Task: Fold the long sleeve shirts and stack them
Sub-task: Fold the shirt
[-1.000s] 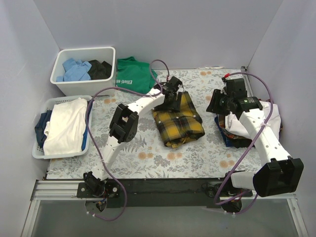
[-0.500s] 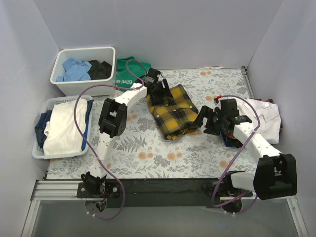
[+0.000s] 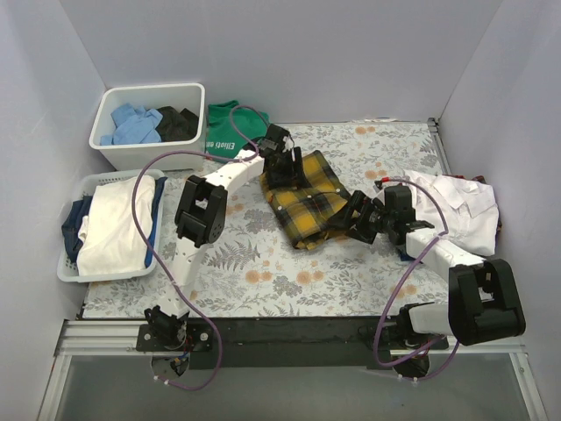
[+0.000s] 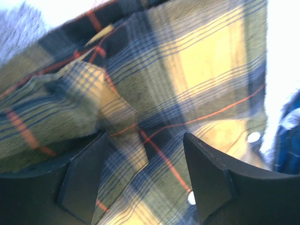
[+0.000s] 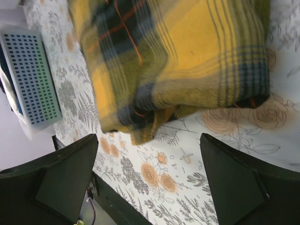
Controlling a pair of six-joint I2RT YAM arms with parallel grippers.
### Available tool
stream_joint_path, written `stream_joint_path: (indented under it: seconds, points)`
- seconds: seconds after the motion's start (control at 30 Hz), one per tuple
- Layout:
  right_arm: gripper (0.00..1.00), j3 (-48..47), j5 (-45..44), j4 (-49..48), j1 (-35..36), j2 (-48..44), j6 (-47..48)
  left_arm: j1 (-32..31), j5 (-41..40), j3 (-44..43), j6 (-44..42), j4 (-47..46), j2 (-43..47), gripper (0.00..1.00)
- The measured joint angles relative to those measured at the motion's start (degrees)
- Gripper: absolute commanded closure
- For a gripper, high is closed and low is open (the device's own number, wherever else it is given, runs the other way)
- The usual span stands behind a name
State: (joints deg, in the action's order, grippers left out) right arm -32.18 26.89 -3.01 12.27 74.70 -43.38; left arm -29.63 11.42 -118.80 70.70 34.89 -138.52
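Observation:
The yellow-and-black plaid long sleeve shirt [image 3: 307, 197] lies folded in the middle of the floral table [image 3: 289, 272]. My left gripper [image 3: 282, 164] rests on its far left corner. Its jaws [image 4: 145, 150] stand apart, open, with flat plaid cloth [image 4: 197, 75] between them and a fold against the left finger [image 4: 84, 173]. My right gripper [image 3: 355, 217] sits low at the shirt's near right edge, open wide [image 5: 149, 140]; only tabletop and the plaid hem [image 5: 140, 126] lie between its fingers. The white long sleeve shirt [image 3: 460, 203] lies spread at the right.
A white bin [image 3: 188, 88] with blue and black clothes stands at the back left, and a green T-shirt [image 3: 232, 132] lies beside it. A white basket [image 3: 74, 272] at the left edge holds white cloth. Dark cloth [image 3: 500, 224] shows under the white shirt.
The plaid shirt slid back and left with my left gripper on it. My right arm swung from over the right pile to the plaid shirt's near right edge and opened wide.

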Motion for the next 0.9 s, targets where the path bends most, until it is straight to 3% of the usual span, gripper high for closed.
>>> stream_joint_path:
  seconds: [0.43, 0.67, 0.9]
  points:
    - [0.01, -20.6, -9.2, 11.5, 5.8, 2.1, 14.3, -5.0, -10.6, 30.6, 8.9, 3.8, 21.0, 0.32]
    - [0.01, -19.3, -15.3, 17.4, 8.4, 4.0, 18.7, -5.7, -12.0, 44.7, 12.6, 5.4, 33.7, 0.32]
    - [0.01, -17.4, -20.1, 20.7, 8.3, 4.3, 21.3, -6.0, -12.3, 46.5, 10.3, 5.8, 40.8, 0.29]
